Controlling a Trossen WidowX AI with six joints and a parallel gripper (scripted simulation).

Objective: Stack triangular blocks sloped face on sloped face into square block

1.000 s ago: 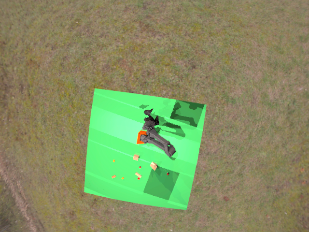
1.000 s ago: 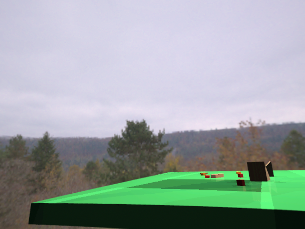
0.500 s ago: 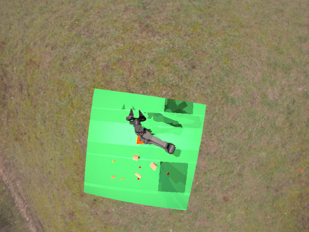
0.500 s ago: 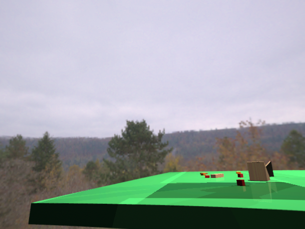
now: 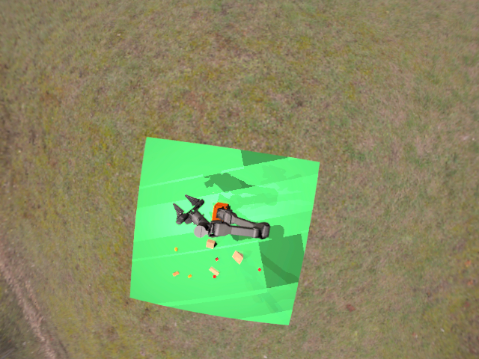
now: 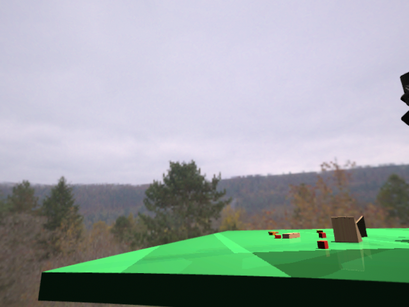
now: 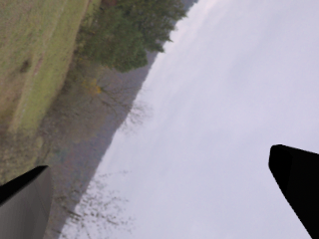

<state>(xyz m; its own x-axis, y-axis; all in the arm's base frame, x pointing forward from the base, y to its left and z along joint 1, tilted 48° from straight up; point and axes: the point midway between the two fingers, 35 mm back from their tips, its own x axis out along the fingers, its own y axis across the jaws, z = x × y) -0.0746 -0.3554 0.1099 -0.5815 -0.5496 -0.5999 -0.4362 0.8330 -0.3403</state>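
Gripping the wooden wedge by its upright sides seems safest — likely light, rigid; the pincer gapes wide, empty.

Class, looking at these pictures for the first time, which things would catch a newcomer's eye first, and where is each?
First comes the bright green square tabletop, set against brown-green grass in the top view. Near its middle, the dark grey jointed metal arm stretches from an orange base, its open claw pointing away. Two pale wooden wedge-like blocks stand apart beside the arm.
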